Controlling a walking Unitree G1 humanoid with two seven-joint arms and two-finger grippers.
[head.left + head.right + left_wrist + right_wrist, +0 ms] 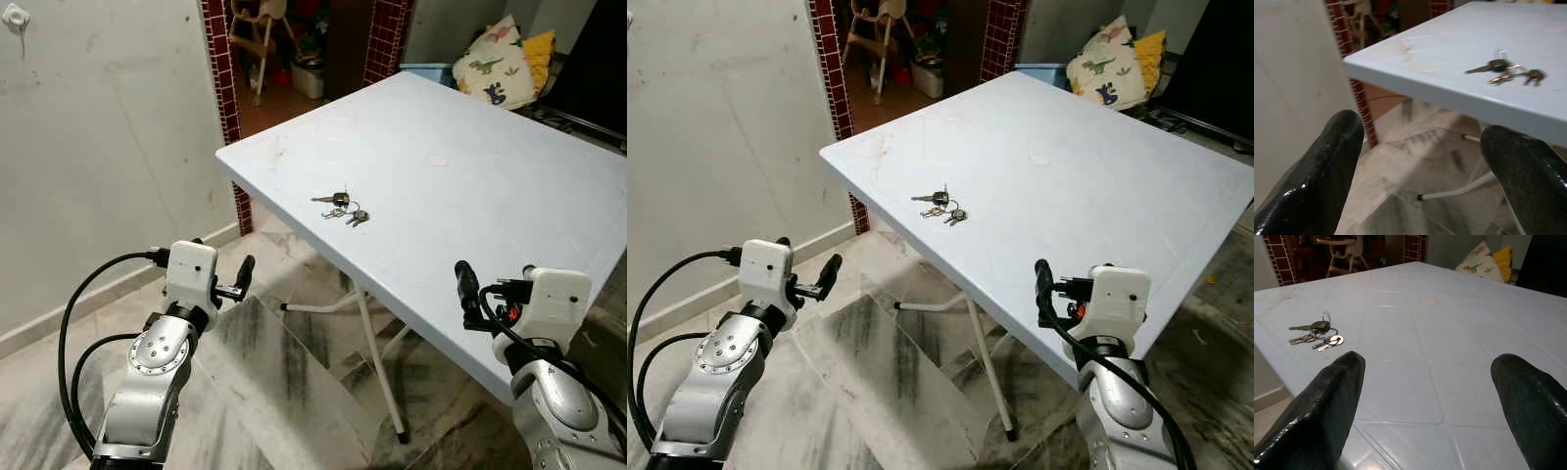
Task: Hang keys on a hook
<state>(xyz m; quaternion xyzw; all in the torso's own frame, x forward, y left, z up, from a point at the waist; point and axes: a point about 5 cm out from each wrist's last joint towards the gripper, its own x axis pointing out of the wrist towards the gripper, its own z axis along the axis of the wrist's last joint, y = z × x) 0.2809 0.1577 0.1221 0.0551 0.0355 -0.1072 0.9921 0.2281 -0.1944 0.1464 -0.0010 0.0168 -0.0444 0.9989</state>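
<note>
Two head cameras look forward and down from above onto a pale blue desk (470, 186), its near corner toward the robot, with both arms low in the foreground. The two pictures share almost the whole scene, shifted slightly sideways. The left wrist camera sits just outside the desk's edge, close, looking across past its own black fingers (1327, 171) at the keys (1506, 73). The right wrist camera looks low across the desk top, near the edge, sharing the same keys (1315, 335) and a distant cushion (1484, 262).
</note>
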